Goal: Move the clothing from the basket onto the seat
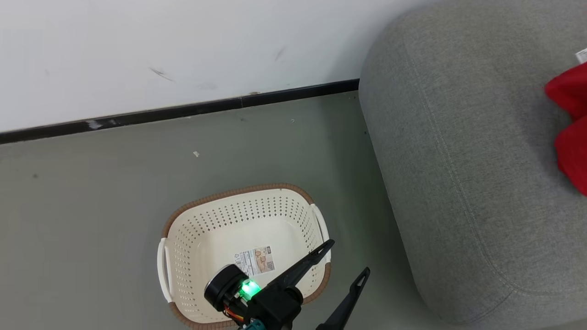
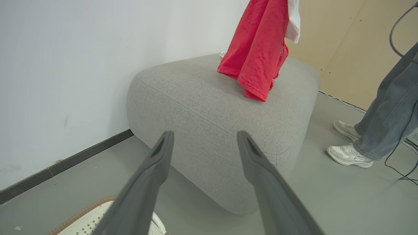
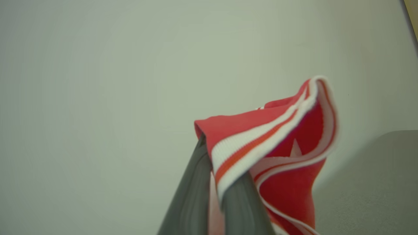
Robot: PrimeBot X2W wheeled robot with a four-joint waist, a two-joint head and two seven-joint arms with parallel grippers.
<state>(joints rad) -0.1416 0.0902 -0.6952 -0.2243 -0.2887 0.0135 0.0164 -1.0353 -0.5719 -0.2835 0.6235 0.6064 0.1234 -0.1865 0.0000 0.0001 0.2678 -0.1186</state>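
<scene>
The red clothing (image 2: 258, 55) hangs down over the grey seat (image 2: 209, 107), its lower folds touching the cushion top. At the right edge of the head view a part of the clothing (image 1: 571, 123) shows above the seat (image 1: 458, 174). My right gripper (image 3: 217, 163) is shut on the clothing's white-striped trim (image 3: 261, 143). The cream basket (image 1: 206, 229) stands on the floor left of the seat, holding just a sticker. My left gripper (image 1: 348, 259) hovers open over the basket's right rim; in the left wrist view it (image 2: 204, 140) points at the seat.
A white wall with a dark baseboard (image 1: 183, 110) runs behind the basket and seat. A person's legs in jeans and pale sneakers (image 2: 349, 153) stand on the grey floor to the right of the seat, beside a dangling cable (image 2: 401, 143).
</scene>
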